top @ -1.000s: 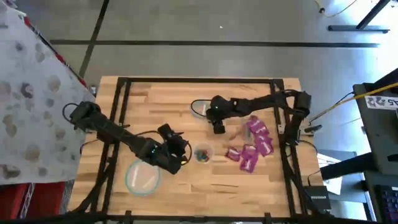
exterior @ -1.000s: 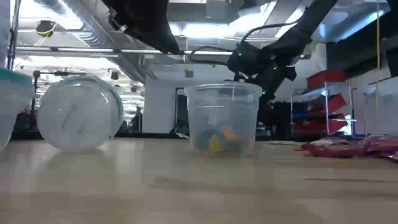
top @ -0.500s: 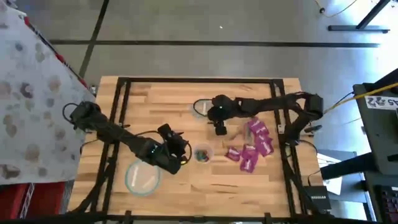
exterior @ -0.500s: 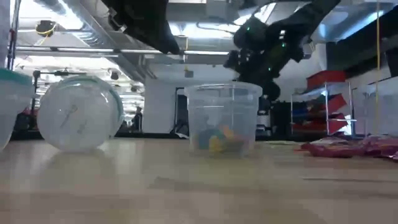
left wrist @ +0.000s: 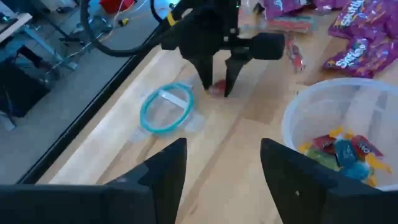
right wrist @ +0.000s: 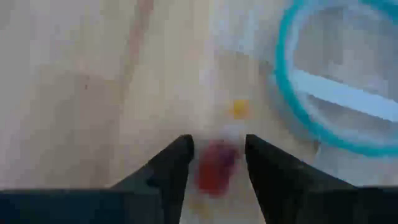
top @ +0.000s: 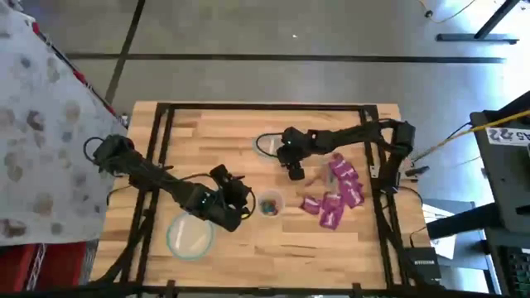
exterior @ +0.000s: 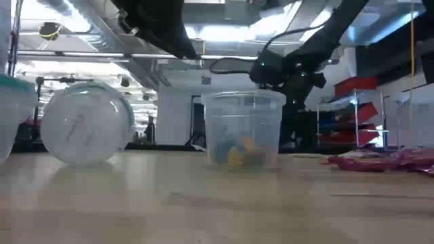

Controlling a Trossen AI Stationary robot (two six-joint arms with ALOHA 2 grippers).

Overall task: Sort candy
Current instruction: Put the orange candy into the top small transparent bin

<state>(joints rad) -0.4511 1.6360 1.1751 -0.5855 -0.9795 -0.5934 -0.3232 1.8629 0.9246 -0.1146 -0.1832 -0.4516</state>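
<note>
From above, the right tool (top: 293,173) hung over the tabletop (top: 215,132), the magenta candy (top: 335,197) heaped just beside it; the left tool (top: 234,201) waited, spread, next to the cup (top: 269,204). In the left wrist view, the right tool's tips straddled a red candy (left wrist: 217,88). In the right wrist view, its fingers (right wrist: 168,168) straddled that red candy (right wrist: 214,167), near a teal-rimmed bowl (right wrist: 292,106).

The purple candy packets (left wrist: 364,38) read "Skittles" (the lettering is partly cut off).
</note>
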